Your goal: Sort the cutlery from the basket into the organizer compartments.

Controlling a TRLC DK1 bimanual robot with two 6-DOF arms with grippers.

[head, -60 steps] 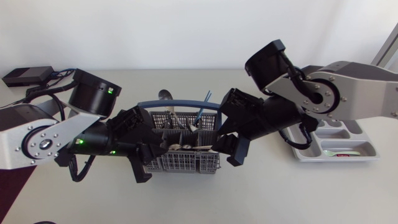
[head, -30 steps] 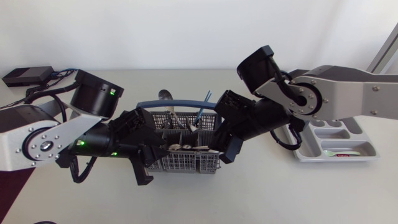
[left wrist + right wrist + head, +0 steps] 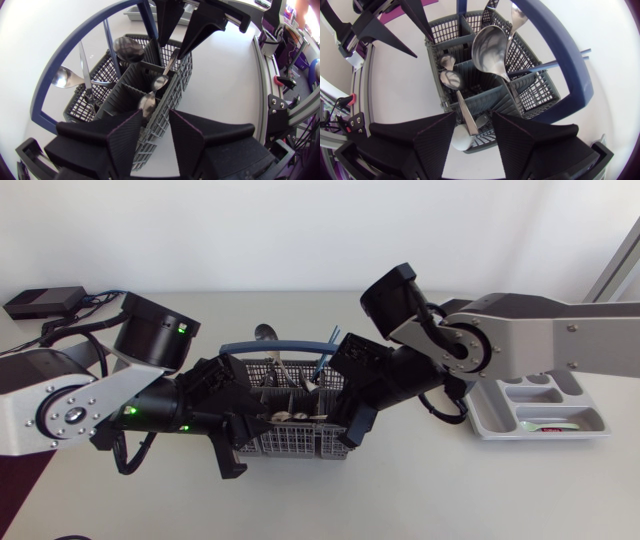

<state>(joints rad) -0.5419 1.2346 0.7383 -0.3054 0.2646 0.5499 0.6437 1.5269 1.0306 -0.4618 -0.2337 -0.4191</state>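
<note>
Here, a pick seems in hand.
Right gripper (image 3: pixel 474 118), fingers apart, straddles a slim silver cutlery handle (image 3: pixel 466 113) in the blue-handled grey mesh basket (image 3: pixel 532 95); next, close and lift toward the grey compartment organizer (image 3: pixel 585 418), off to the right of the basket. Left gripper (image 3: pixel 155 114), apart, sits opposite.

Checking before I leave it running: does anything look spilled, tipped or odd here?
Nothing stands out. The basket stands upright with the cutlery inside it, leaning at mixed angles. None can be seen lying on the table. The organizer sits flat.
</note>
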